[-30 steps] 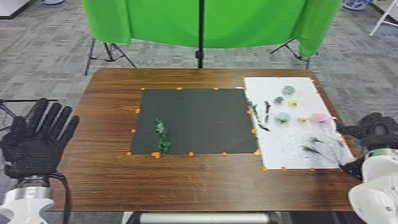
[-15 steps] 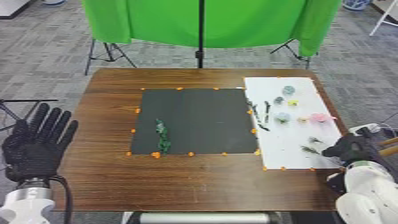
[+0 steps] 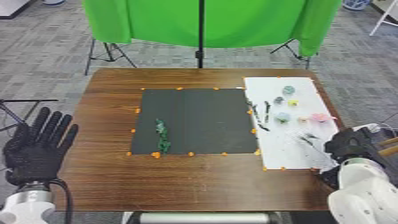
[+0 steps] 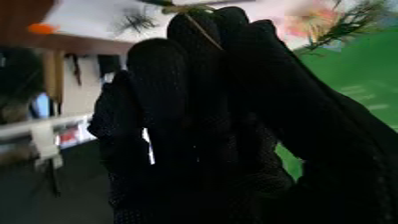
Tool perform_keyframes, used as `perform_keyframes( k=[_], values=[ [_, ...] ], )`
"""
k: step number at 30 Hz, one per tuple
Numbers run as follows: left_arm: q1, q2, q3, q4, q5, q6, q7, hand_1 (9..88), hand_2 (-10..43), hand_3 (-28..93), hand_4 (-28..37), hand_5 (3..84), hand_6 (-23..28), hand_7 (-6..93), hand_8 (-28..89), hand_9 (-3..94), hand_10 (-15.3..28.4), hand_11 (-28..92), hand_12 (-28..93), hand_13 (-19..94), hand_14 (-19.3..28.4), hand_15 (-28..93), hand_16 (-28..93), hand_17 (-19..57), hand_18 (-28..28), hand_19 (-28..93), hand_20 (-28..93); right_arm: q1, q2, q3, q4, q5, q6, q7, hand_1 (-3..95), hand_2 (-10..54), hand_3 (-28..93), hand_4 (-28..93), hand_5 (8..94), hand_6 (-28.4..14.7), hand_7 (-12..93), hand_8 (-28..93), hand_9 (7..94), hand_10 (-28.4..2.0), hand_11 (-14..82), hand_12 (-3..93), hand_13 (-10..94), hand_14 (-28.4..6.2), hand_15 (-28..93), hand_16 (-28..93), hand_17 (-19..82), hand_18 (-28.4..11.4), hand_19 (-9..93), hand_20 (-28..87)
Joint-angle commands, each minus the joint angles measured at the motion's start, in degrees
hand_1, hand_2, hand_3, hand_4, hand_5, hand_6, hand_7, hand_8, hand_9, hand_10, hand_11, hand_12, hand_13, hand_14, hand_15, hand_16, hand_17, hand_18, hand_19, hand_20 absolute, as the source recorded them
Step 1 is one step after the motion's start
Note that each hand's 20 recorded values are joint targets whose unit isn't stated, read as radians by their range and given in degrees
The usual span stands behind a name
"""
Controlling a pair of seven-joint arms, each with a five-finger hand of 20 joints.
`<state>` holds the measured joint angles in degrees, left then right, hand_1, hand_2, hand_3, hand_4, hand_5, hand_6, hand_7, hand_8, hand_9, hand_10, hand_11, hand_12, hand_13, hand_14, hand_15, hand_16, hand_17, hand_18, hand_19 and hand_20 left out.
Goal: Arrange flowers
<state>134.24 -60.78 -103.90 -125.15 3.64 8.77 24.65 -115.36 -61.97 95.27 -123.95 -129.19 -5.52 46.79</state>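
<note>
The right hand point(image 3: 353, 145), at four o'clock of the white sheet point(image 3: 280, 152), pinches a thin stem point(image 4: 203, 31). Risk: the shallow fingertip hold could let it twist loose.

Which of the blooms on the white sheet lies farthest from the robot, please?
The blue-green bloom, near the far edge of the white sheet; the others, including the yellow bloom, lie closer to the robot.

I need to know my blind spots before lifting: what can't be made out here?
Right hand's hold on the thin stem: right wrist view, the black glove covers any contact.
Green sprig's full length: right wrist view, cut off by the edge.
Pink flower's petals: right wrist view, blurred.
Yellow flower's petals: head view, too small.
</note>
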Motion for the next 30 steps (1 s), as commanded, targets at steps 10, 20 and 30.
perform_keyframes(
  k=[10, 20, 30],
  values=[
    [0.0, 0.61, 1.01, -0.09, -0.73, 0.93, -0.24, 26.5, 16.3, 76, -28.3, 44.7, 6.7, 8.9, -8, 38.4, 12.7, 15, 10, 31, 12.3, 17, 0, -4.4, 12.9, 30, 14, 21.3, -7.5, -21.7, -1.0, 6.0, -3.8, -0.5, 49.8, -9.4, 78, -16, 72.2, -4.5, 40, 14, 77.9, -15.2, 29.1, 44.4, 66, -14.4, 69, 30, 35, -24.0, 90, 40],
    [-3.7, 2.73, 3.36, 0.29, -2.55, 3.22, -0.98, 26.3, 16.2, 76, -28.3, 45.1, 7.2, 9.3, -8, 38.7, 13.1, 16, 11, 31, 12.4, 18, 0, -4.2, 12.8, 31, 14, 29.3, -14.9, -39.3, 10.8, -4.8, -1.8, -4.5, 51.0, -8.9, 77, -17, 72.0, -4.6, 40, 14, 78.0, -15.1, 28.7, 43.8, 67, -14.5, 68, 29, 35, -25.0, 91, 39],
    [-5.7, 3.92, 4.42, 1.2, -3.61, 2.84, -1.88, 25.4, 15.4, 76, -28.3, 45.8, 7.7, 10.0, -9, 39.1, 13.2, 17, 11, 32, 12.4, 20, -1, -4.2, 12.8, 31, 14, 28.3, -18.6, -44.5, 16.6, -13.1, -4.6, -2.9, 51.1, -9.1, 76, -18, 73.2, -5.2, 37, 13, 77.8, -16.4, 30.4, 40.9, 67, -15.1, 69, 27, 36, -26.1, 92, 36]
  ],
)
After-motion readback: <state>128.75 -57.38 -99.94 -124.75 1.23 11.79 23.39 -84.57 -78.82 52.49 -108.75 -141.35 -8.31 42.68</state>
